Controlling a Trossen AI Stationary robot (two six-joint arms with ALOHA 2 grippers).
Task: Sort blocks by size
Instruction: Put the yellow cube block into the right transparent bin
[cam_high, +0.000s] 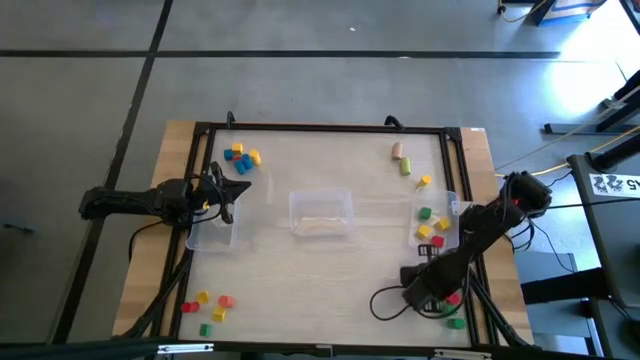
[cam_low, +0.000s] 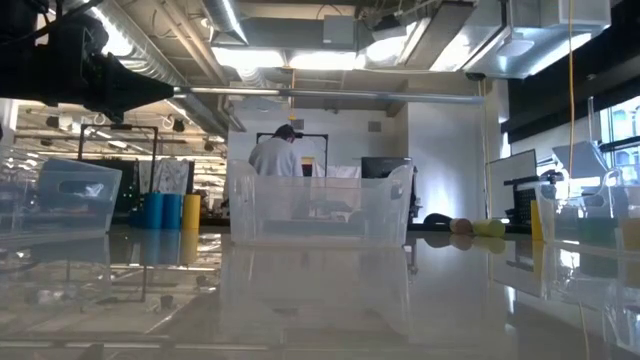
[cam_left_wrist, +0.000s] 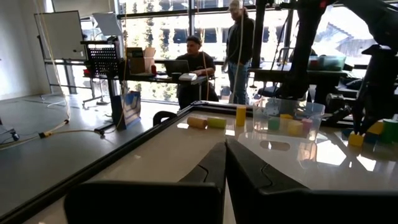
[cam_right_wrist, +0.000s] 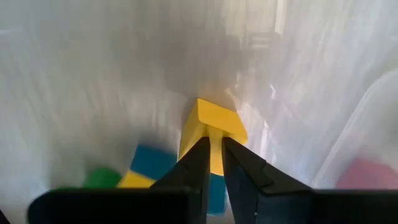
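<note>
The right gripper (cam_right_wrist: 213, 163) is working at the lower right of the high view, and its fingers are clenching on a small yellow block (cam_right_wrist: 214, 127). In the right wrist view the tips are pinching the near edge of this block; a blue block (cam_right_wrist: 152, 160) and a green block (cam_right_wrist: 101, 178) are lying just beside it.

The other blocks (cam_high: 240, 158) are lying in small groups near the table's corners, some inside the right clear bin (cam_high: 437, 222).

The left gripper (cam_left_wrist: 225, 163) is waiting at middle left over another bin, fingers pressed together and empty.

I judge the blocks light, stiff and smooth. Such a narrow edge grip can be slipping; taking two flat opposite faces at the middle seems safer.
</note>
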